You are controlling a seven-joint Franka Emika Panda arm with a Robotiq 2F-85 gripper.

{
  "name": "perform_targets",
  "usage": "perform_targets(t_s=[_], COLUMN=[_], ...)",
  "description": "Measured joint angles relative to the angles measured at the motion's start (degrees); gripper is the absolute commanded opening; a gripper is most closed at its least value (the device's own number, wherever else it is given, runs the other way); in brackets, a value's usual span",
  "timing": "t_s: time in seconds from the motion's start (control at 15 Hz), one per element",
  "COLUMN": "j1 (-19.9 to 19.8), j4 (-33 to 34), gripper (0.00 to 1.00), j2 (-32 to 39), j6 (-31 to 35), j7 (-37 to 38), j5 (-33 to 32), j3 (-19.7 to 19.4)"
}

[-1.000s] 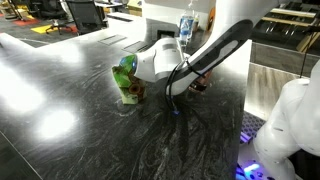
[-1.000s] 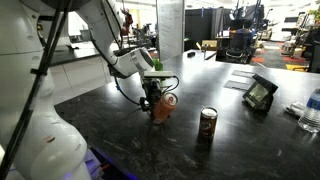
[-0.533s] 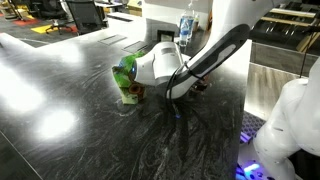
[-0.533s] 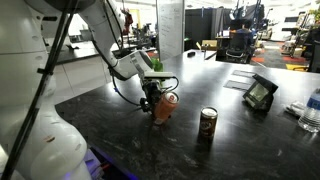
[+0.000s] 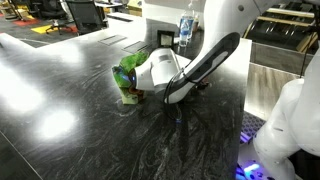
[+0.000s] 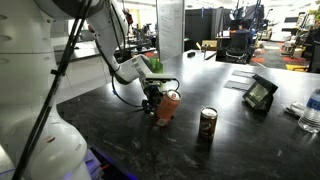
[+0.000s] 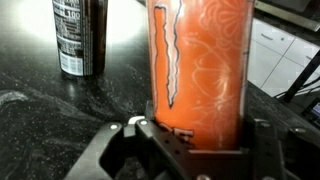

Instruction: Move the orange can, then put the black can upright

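Open office/lab room, office chairs (image 5: pixel 85 14) and desks at the back. Dark marbled tabletop (image 6: pixel 250 140) fills the foreground in both exterior views.

White arm (image 6: pixel 108 40) reaches down to the tabletop; a green piece (image 5: pixel 125 72) sits on the tabletop behind the pincer (image 6: pixel 157 102).

Pincer is pinching the orange can (image 6: pixel 168 104) low on its body. In the wrist view the orange can (image 7: pixel 200 60) fills the centre, with the pincer (image 7: pixel 195 150) at 6 o'clock, one dark finger (image 7: pixel 118 150) on each side and the can's base down in the gap between them. In an exterior view the orange can leans, top tipped toward 1 o'clock. Cannot tell if its bottom edge touches the tabletop or is just off it. In the exterior view from the opposite side the pincer (image 5: pixel 128 88) and arm hide most of the can.

Black can (image 6: pixel 207 125) stands upright on the tabletop at about 4 o'clock from the orange can, near but apart, not touching. In the wrist view the black can (image 7: pixel 80 35) is at 10 o'clock from the orange one, white label print visible, top cut off by the frame.

A small tablet-like device (image 6: pixel 260 93) is propped up further away at 2 o'clock from the black can. A water bottle (image 5: pixel 186 28) stands at the far tabletop edge, behind the arm.
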Motion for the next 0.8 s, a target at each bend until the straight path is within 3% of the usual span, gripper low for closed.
perform_targets(t_s=[0.4, 0.8], j1=[0.0, -1.2], j4=[2.1, 3.1], gripper=[0.47, 0.47], j2=[4.7, 5.4], j6=[-7.8, -4.2], j7=[5.8, 12.4], j5=[-6.4, -6.2], j3=[0.0, 0.0])
